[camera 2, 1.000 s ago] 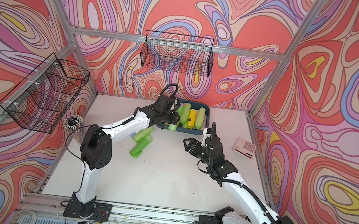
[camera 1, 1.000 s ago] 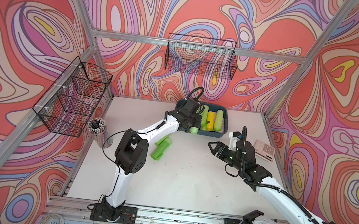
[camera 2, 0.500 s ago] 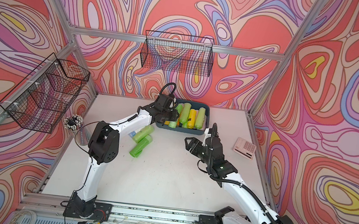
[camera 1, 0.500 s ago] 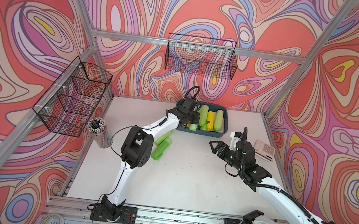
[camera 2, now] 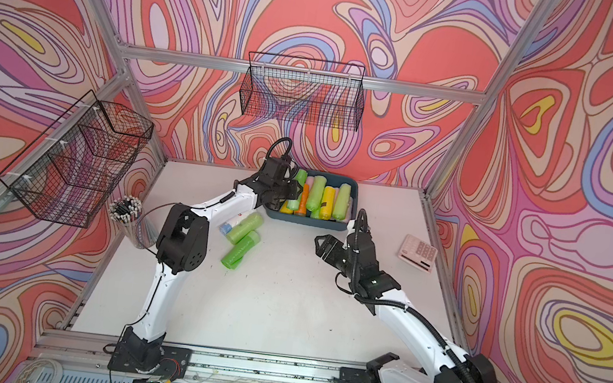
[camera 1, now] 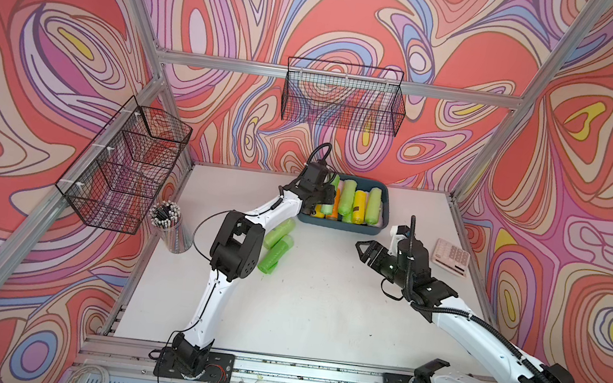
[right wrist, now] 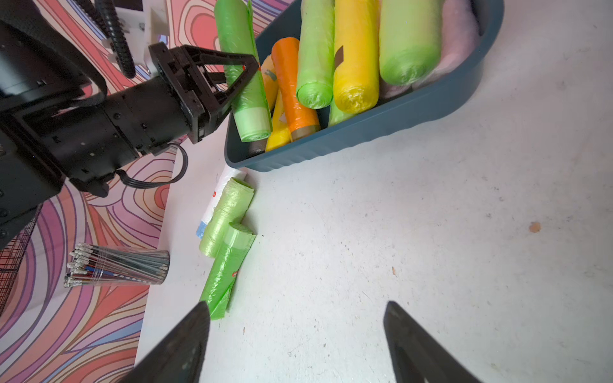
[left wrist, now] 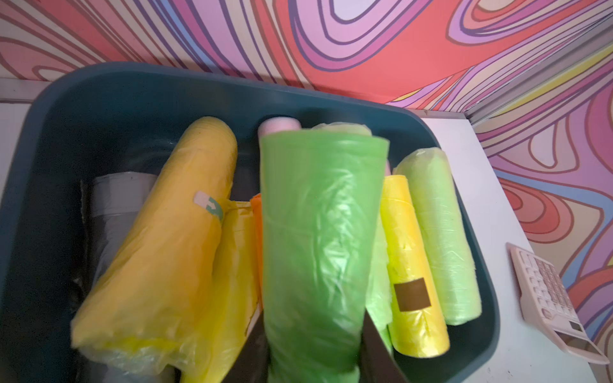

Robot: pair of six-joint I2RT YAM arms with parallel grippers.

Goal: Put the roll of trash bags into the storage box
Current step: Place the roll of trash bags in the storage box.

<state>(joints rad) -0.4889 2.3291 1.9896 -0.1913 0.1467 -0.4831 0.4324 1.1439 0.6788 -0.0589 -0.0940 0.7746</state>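
The left end effector (right wrist: 243,71) is clamped on a green roll of trash bags (left wrist: 318,248). It holds the roll over the left end of the storage box (camera 1: 340,227), above the yellow, orange and grey rolls (left wrist: 159,265) lying inside. Whether the held roll touches those beneath it is hard to tell from the wrist view. The right end effector (right wrist: 295,311) hangs above the worktop (camera 1: 322,303) near the box's front wall, jaws spread wide with nothing between them. Two more green rolls (camera 1: 274,254) lie on the worktop beside the left arm, outside the box.
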